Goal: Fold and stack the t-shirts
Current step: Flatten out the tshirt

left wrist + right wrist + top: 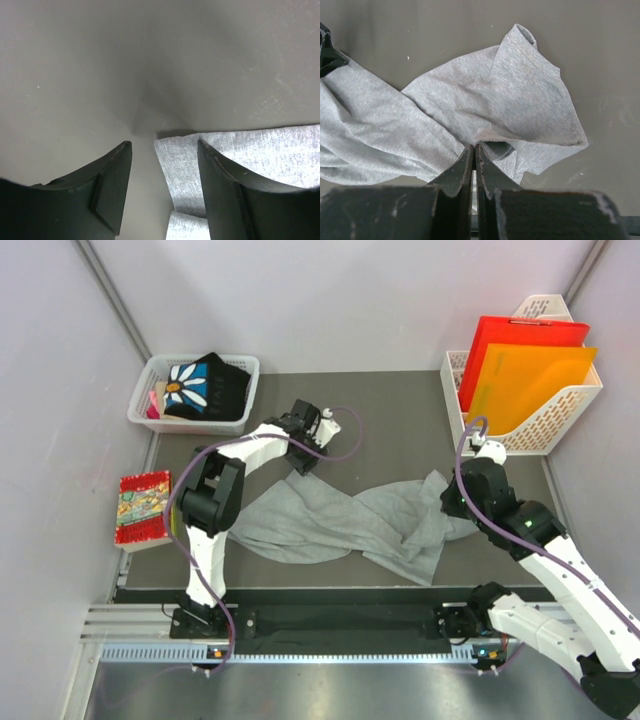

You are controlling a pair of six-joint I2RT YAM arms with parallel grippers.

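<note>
Surroundings, noted from the room. The dark table (400, 410) carries a white basket (252, 380) in its far left corner, and the black t-shirt (210, 385) lies bundled inside it with the daisy print facing up. A red patterned packet (143, 505) sits flat at the left edge, well apart from the cloth. In the far right corner a white file rack (560, 425) holds a red folder (520, 335) and an orange folder (530, 380), both upright.

The grey t-shirt (330, 520) lies rumpled and twisted across the middle of the table between the two arms. It is not folded. The right arm's wrist stands over its right end and hides that part from the overhead view.

Left gripper (164, 145): it points down at the far left corner of the grey t-shirt, with its jaws spread wide. The corner of the cloth lies flat in the gap and runs under one finger (the other stands over bare table). Nothing is clamped.

Right gripper (474, 146): its jaws are pressed together, with no visible gap. Nothing is pinched at the tips, which are well above the grey t-shirt's right end. The cloth below rests on the table.
</note>
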